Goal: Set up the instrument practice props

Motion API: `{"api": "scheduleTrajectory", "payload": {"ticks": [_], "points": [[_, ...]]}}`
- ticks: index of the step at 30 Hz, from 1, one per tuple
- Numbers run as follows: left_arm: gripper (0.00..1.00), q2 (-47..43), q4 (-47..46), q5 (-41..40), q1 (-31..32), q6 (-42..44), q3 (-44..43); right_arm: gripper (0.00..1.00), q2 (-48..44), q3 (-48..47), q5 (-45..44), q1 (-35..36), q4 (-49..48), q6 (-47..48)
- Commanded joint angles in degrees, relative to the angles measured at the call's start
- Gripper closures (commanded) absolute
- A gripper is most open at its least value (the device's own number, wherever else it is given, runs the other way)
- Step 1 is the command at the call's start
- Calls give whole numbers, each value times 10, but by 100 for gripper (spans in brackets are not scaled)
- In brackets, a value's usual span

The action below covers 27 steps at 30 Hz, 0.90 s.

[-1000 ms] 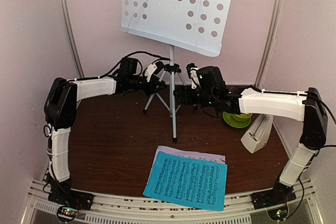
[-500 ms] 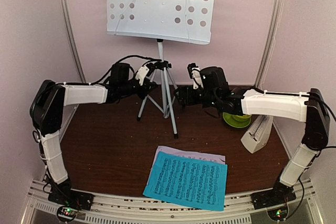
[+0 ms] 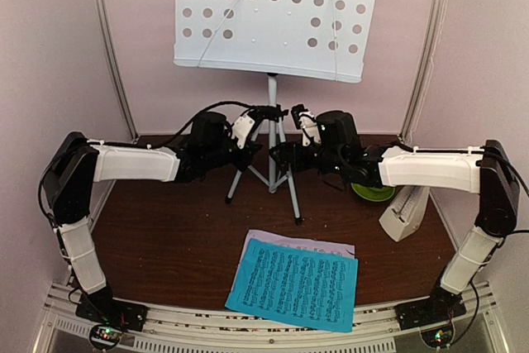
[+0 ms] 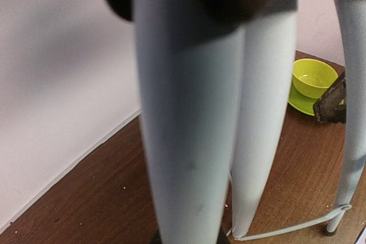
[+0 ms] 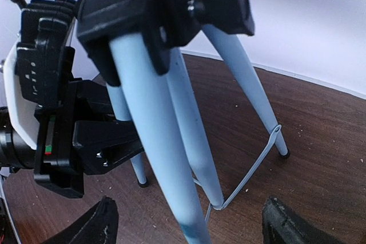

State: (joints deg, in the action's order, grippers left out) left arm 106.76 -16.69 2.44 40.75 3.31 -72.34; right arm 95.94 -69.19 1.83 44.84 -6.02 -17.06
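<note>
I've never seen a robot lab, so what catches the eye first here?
A white perforated music stand towers at the back, the left arm and right arm reaching to its tripod. A cyan sheet lies at the front.

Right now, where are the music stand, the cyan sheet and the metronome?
music stand (image 3: 264, 55), top external view, lower middle of its perforated desk.
cyan sheet (image 3: 293, 284), top external view, centre of the page.
metronome (image 3: 405, 214), top external view, its sloping side face.
</note>
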Motion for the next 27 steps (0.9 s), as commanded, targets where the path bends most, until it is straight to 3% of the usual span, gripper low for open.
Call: {"api": "scheduleTrajectory", "payload": {"ticks": [1,10,15,23,27], "points": [[100,-12,-14,-29,14,-59,15,14,2,27,12,-5,-44,20],[100,-10,-19,-46,17,-85,17,30,25,32,18,-11,-66,33],[100,-14,-18,-48,20,-81,23,52,36,24,6,-15,-50,40],[100,-43,-13,-48,21,-32,41,100,32,31,18,-30,-44,54],[100,-75,-26,-72,21,4,73,100,21,48,22,-33,-47,71]]}}
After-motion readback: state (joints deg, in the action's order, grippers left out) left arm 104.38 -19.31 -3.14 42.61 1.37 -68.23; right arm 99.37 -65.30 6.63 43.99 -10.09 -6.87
